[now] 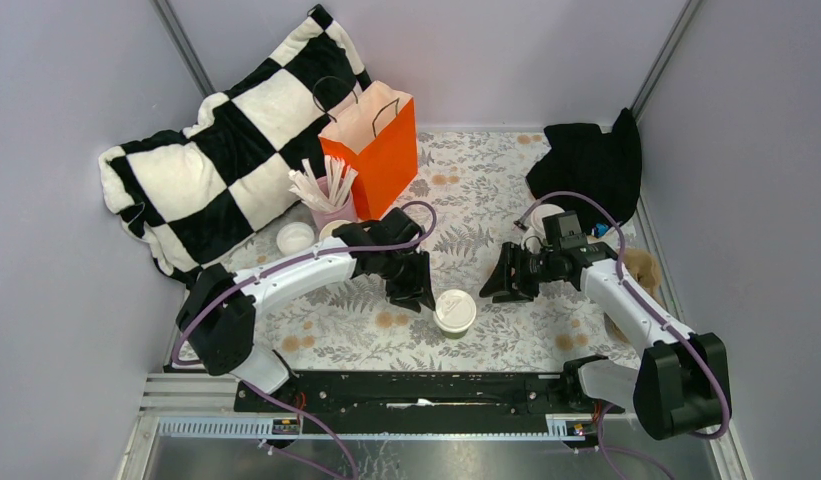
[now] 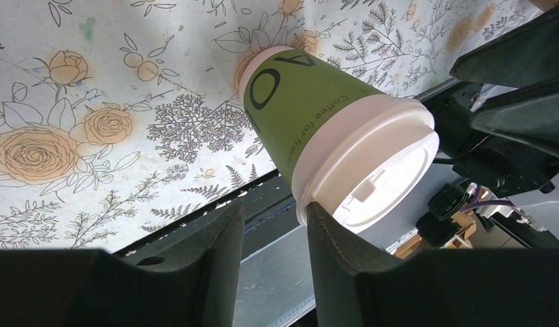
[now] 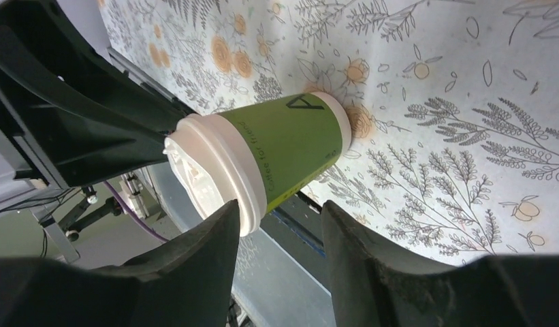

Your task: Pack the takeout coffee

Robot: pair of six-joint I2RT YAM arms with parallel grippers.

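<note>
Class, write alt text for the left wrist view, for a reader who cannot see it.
A green cup with a white lid stands on the flower-printed table, tilted in this view. The left end effector rises from the bottom edge, its two dark fingers apart and empty, one tip by the lid's rim.

Lidded green cup (image 1: 455, 311) upright on table (image 1: 486, 190)

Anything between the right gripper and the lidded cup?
Nothing visible. Only bare floral tablecloth lies between the right gripper and the lidded cup. The right wrist view shows the cup straight ahead, unblocked. The left gripper sits on the cup's opposite side.
</note>
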